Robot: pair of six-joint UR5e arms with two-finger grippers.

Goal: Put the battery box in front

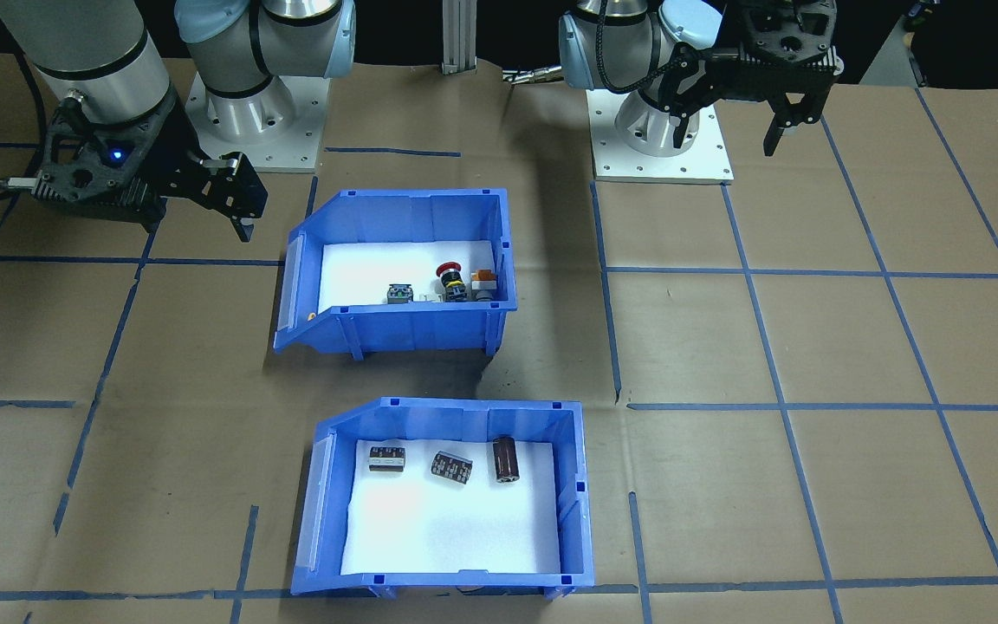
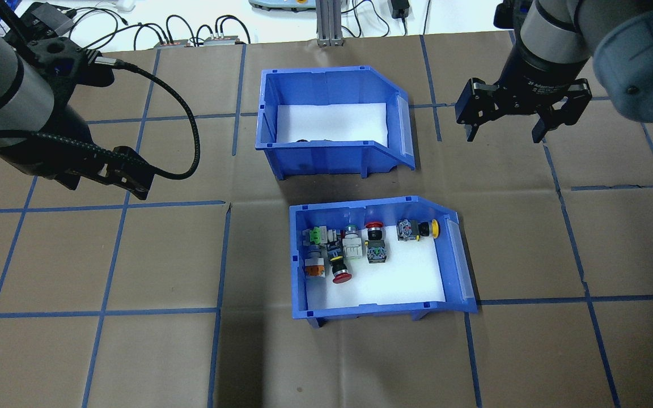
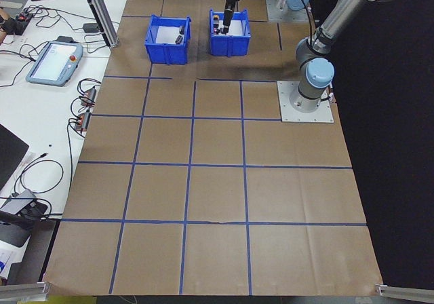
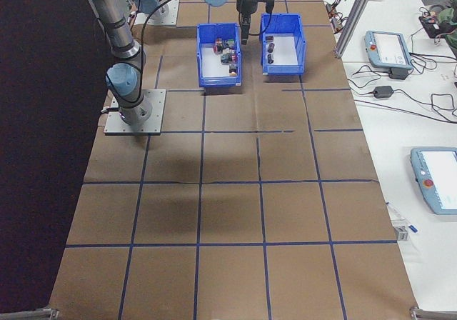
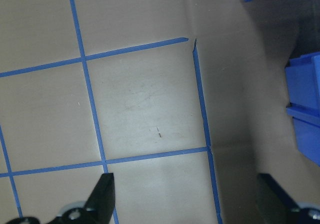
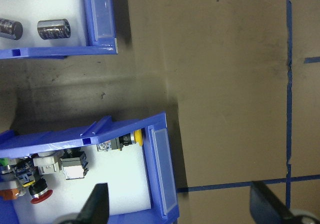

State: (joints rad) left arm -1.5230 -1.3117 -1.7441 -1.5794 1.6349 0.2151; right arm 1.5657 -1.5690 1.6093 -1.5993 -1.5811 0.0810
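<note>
While both arms hang clear above the brown paper-covered table [image 1: 854, 347], the blue plastic open-fronted battery box [image 1: 447, 498] with its white foam floor sits on the side far from the robot's base, three dark cylinders [image 1: 451, 464] lying inside. Just beside it, nearer the robot, sits the matching blue bin of colourful push-buttons [image 2: 380, 258]. The right gripper [image 2: 505, 119] hovers off beyond the boxes' open fronts, fingers spread wide and empty, touching nothing. The left gripper [image 5: 190, 204] hangs over bare table marked with blue tape lines [image 5: 90, 94], jaws likewise wide apart and empty, well apart from the battery box.
</note>
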